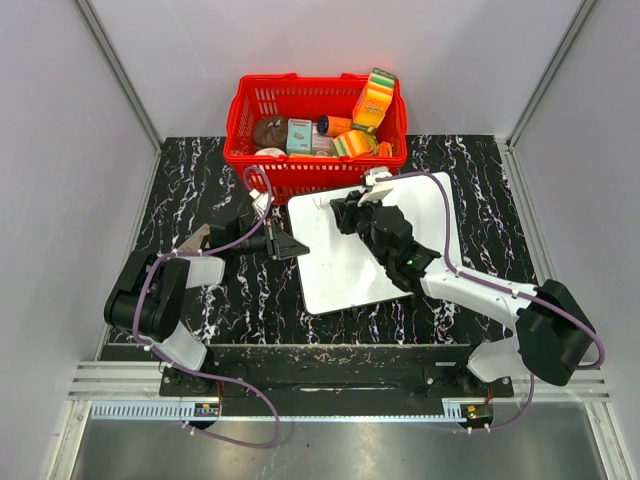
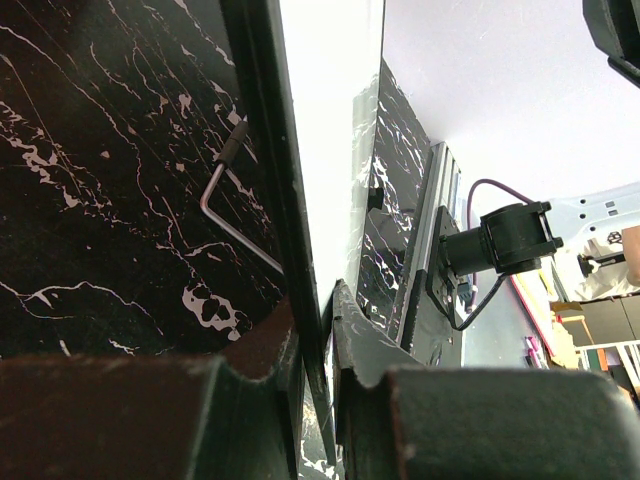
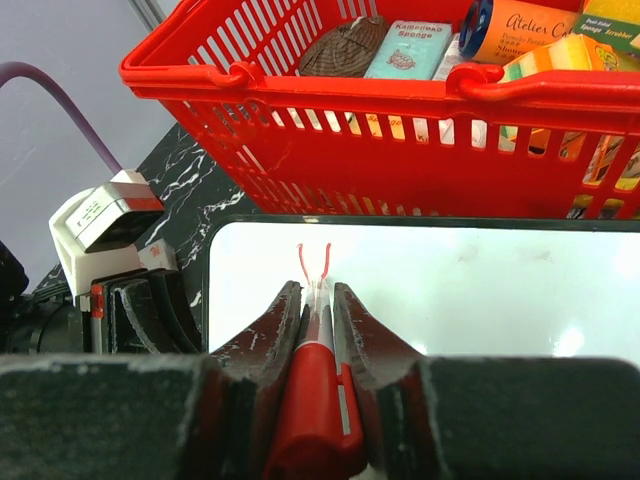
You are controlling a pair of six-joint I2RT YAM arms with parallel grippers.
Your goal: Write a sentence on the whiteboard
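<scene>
- The whiteboard (image 1: 340, 270) is held up at a tilt above the black marbled table (image 1: 200, 180), just in front of the red basket (image 1: 300, 82). Its long axis runs left to right, with the right end swung slightly farther away.
- From above, the right arm covers much of the board's middle and its near right corner.
- Of the sentence (image 3: 313, 258), only two short red strokes show, near the board's far left corner. They lean together at their near ends. From above they are a faint fleck, too small to read.
- The right gripper (image 3: 317, 300) is clamped on a red marker (image 3: 315, 400), which points toward the board's far edge and the basket. The marker's tip is hidden between the fingers, so whether it touches the board cannot be told.
- The left gripper (image 2: 322, 320) pinches the board's left edge, one finger on each side. Its wrist view catches the board nearly edge-on as a bright strip, with nothing legible on it.
- The right wrist view cuts off the basket's right end and part of its contents.
</scene>
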